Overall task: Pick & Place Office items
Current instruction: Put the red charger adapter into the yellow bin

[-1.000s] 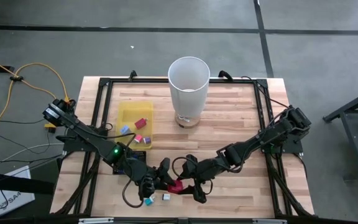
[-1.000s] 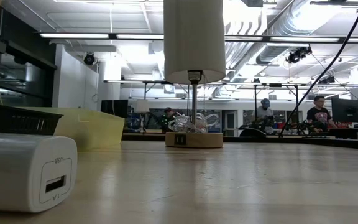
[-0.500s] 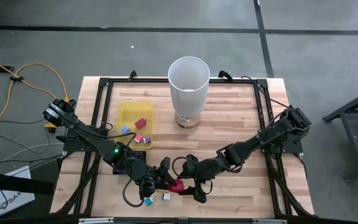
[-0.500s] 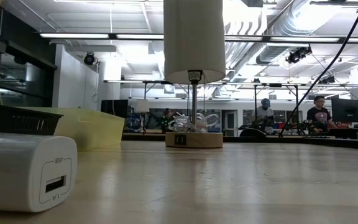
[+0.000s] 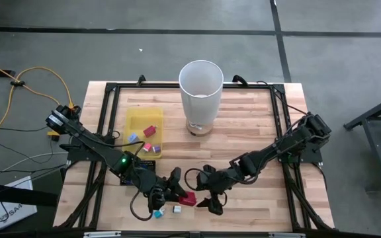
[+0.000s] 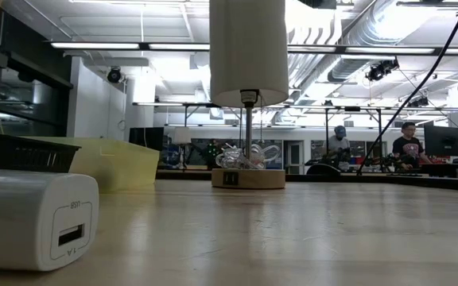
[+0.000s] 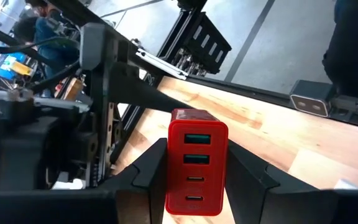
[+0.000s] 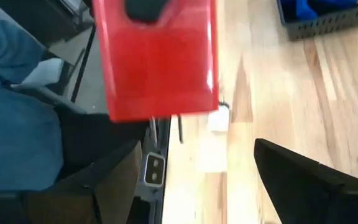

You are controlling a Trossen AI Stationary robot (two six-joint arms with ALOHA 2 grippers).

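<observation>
Handoff at the tabletop's near edge: my left tool [image 7: 191, 171] clamps the red charger [image 7: 196, 163] upright, while my right tool [image 5: 207, 196], fingers spread, sits just right of it.

Red charger [image 7: 197, 162] between left jaws

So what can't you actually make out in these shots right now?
- High view: the tiny pieces in the yellow tray are too small to identify.
- High view: the black mesh tray is largely covered by the left arm.
- Right wrist view: the red charger is cut off by the top edge.
- Low view: neither hand shows.
</observation>
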